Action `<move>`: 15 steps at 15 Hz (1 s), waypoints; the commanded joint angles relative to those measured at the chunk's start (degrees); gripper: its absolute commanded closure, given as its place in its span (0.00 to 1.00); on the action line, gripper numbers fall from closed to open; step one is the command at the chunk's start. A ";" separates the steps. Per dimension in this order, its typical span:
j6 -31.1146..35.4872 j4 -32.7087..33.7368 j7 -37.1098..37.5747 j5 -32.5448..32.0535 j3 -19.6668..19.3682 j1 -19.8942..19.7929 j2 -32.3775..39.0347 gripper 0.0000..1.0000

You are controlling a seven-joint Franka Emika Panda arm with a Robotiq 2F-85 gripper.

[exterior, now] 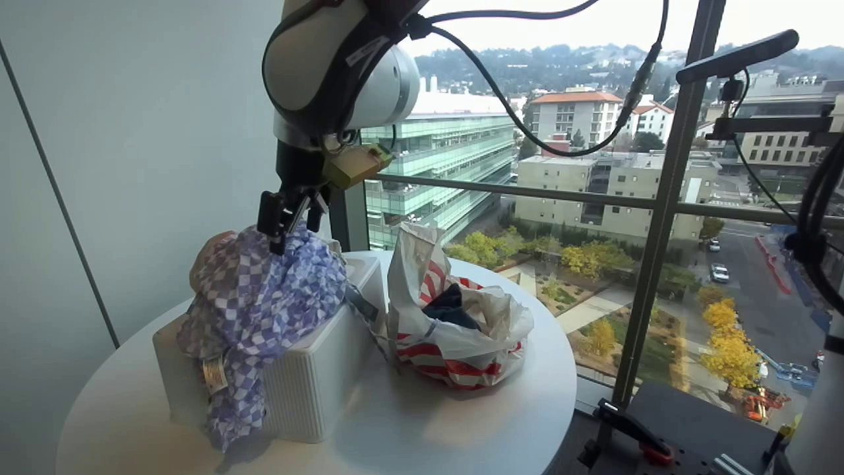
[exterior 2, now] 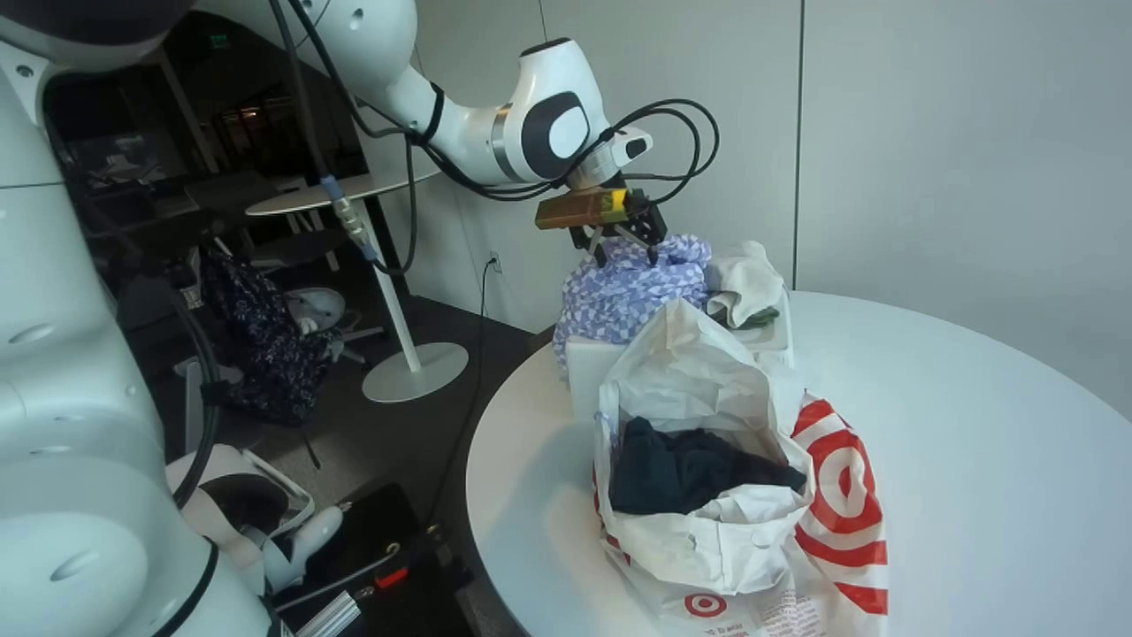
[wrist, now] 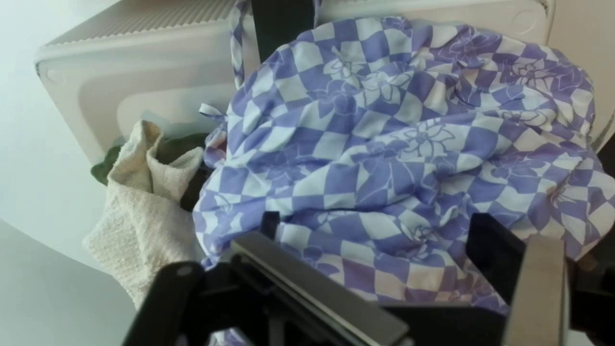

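My gripper [exterior: 295,236] is open and points down at the top of a crumpled purple-and-white checkered cloth [exterior: 264,297]. In an exterior view the gripper [exterior 2: 627,255] stands just over the cloth [exterior 2: 610,296]. In the wrist view the fingers [wrist: 376,223] are spread wide over the cloth [wrist: 384,144], with nothing held between them. I cannot tell whether the fingertips touch it. The cloth lies heaped on a white ribbed box [exterior: 323,389], and part hangs down its side with a tag. A cream cloth [wrist: 139,221] lies beside it, also in an exterior view [exterior 2: 747,274].
A white bag with red stripes [exterior: 455,366] stands beside the box on the round white table [exterior: 455,435], holding a dark cloth [exterior 2: 681,469]. A dark green item [wrist: 185,146] lies under the cream cloth. A wall and windows border the table. Cables hang from the arm.
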 commanded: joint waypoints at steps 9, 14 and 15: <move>3.54 -1.32 1.08 -1.06 0.98 0.99 1.52 0.00; 14.73 -3.81 8.50 -12.99 -1.85 2.96 1.48 0.00; 15.69 -3.76 10.32 -15.82 -2.67 3.52 1.88 0.00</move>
